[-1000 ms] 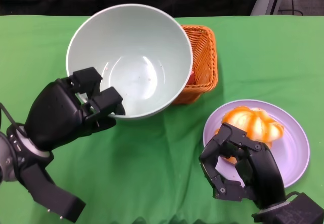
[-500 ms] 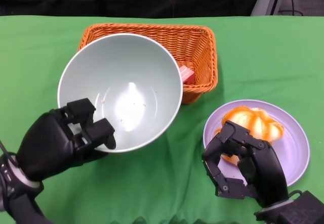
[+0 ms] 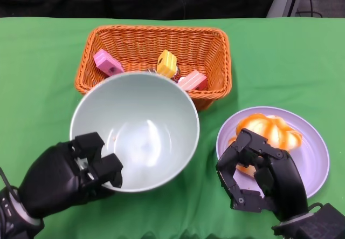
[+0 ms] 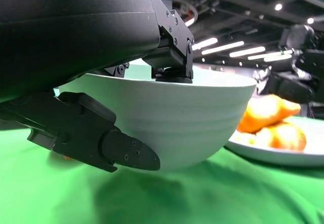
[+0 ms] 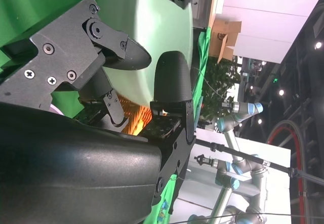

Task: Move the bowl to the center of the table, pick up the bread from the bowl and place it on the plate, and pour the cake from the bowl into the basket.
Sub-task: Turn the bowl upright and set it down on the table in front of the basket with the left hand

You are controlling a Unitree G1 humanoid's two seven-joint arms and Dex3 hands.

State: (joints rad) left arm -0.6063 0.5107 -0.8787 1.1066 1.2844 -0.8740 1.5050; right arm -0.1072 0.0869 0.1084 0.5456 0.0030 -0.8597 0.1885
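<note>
Since half a second ago we've pulled the bowl back toward the bottom of the frame, so it no longer covers the basket and sits about level near the middle of the green worktop. Our left hand grips the bowl's near rim, fingers hooked over the edge and into the bowl, which looks empty apart from a few crumbs. Now we can see the cake pieces in the basket at the upper middle: a pink one, a yellow one and a paler pink one.

Over at the lower right, the bread sits on the lilac plate. Our right hand hangs over the plate's near edge, fingers curled but apart, holding nothing. That hand hasn't really budged.
</note>
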